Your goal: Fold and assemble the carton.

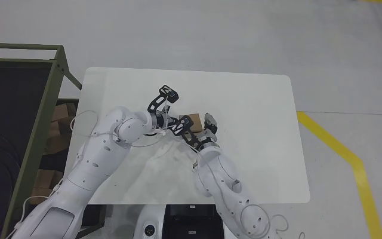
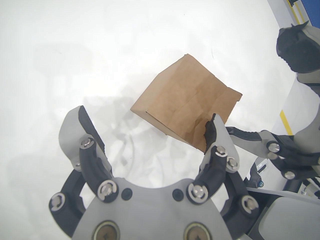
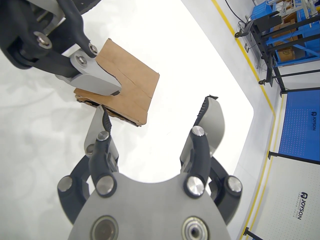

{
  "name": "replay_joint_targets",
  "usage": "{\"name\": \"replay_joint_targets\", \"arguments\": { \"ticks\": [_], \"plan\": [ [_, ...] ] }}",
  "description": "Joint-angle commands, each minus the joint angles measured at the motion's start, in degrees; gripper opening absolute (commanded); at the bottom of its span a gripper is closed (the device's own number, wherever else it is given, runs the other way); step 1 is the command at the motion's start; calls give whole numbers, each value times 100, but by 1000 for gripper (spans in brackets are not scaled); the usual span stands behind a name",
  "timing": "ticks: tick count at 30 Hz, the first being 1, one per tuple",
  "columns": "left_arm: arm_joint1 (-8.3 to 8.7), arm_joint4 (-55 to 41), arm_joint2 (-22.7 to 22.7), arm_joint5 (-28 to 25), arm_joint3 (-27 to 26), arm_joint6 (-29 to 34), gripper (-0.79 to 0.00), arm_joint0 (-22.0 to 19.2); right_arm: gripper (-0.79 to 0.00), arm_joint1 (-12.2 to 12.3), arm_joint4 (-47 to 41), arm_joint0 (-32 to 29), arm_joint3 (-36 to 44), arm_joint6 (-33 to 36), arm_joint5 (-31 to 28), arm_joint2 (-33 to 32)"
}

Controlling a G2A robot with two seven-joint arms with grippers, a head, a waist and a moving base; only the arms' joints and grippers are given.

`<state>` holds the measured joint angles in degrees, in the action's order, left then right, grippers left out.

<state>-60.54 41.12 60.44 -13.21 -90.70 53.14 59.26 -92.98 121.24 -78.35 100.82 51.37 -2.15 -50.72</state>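
Left gripper, spread wide, presses one finger on the brown carton at the middle of the table; the right gripper, spread too, touches its near edge. Its inside is hidden, and cardboard in the rack on the left is partly cut off.

On your robot, the left arm and right arm wear smooth, rounded white shells, with a thin white cable beside one. The left gripper and right gripper each have a grey metal plate, black links, silver screws, and grey fingers with black ribbed pads.
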Motion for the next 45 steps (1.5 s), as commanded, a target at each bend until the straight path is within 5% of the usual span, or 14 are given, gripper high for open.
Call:
{"name": "replay_joint_targets", "arguments": {
  "ticks": [1, 15, 34, 45],
  "plan": [
    [-1, 1, 1, -1, -1, 1, 0, 1, -175, -4, 8, -4, 0, 2, -3, -6],
    [-14, 41, -34, 14, 82, 28, 0, -17, -148, -47, 31, 29, -87, 34, -33, -14],
    [-37, 93, -61, 68, 146, -4, 0, -43, -212, -60, -388, -131, 103, -288, 94, -282],
    [-44, 109, -62, 60, 136, -1, 0, -45, -179, -116, -79, 63, -191, 84, 121, -119]
  ]
}}
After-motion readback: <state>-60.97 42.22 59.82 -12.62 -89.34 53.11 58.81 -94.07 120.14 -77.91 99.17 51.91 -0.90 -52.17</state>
